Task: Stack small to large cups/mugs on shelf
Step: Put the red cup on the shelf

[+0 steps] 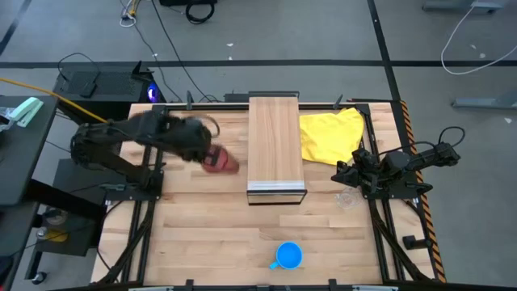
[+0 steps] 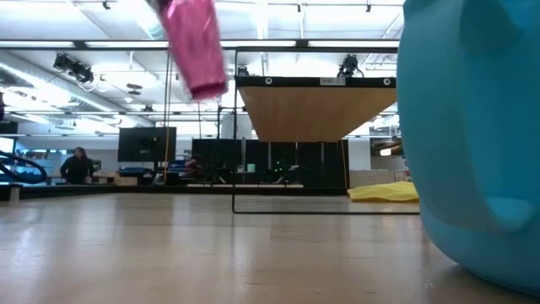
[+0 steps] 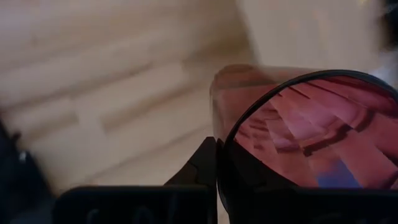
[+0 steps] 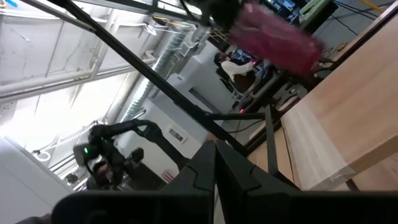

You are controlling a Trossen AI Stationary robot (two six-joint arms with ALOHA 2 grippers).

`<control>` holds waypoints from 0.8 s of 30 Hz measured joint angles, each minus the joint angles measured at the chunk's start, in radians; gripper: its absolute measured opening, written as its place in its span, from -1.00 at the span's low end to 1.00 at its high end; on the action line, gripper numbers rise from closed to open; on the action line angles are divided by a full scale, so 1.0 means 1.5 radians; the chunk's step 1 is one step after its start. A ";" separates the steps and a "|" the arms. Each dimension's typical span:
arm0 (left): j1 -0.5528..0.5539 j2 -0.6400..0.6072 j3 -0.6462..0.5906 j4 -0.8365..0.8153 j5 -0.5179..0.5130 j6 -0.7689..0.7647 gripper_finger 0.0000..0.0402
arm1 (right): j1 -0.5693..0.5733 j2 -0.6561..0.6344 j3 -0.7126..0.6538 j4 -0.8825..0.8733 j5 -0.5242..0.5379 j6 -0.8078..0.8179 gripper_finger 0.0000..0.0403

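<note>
Table (image 1: 210, 218): shelf (image 1: 275, 145), yellow cloth (image 1: 331, 133), blue mug (image 1: 288, 256).

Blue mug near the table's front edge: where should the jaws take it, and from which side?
A judgement: the blue mug stands upright, mouth up, handle pointing left. Coming straight down and pinching the rim on the side away from the handle looks best; nothing stands close around it.

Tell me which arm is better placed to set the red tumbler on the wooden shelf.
Left. The left gripper already holds the translucent red tumbler lifted above the tabletop, just beside the light wood shelf. The right gripper rests at the table's far right edge, holding nothing.
</note>
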 joint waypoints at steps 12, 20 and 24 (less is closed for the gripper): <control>0.077 0.051 0.165 0.027 -0.027 0.147 -0.94 | 0.000 0.000 0.000 -0.001 0.071 0.020 -0.92; 0.077 0.158 0.277 0.041 0.020 0.233 -0.94 | 0.000 0.000 0.004 -0.009 0.139 -0.007 -0.92; 0.077 0.209 0.330 0.040 0.054 0.254 -0.94 | 0.000 0.000 0.038 -0.064 0.176 -0.061 -0.96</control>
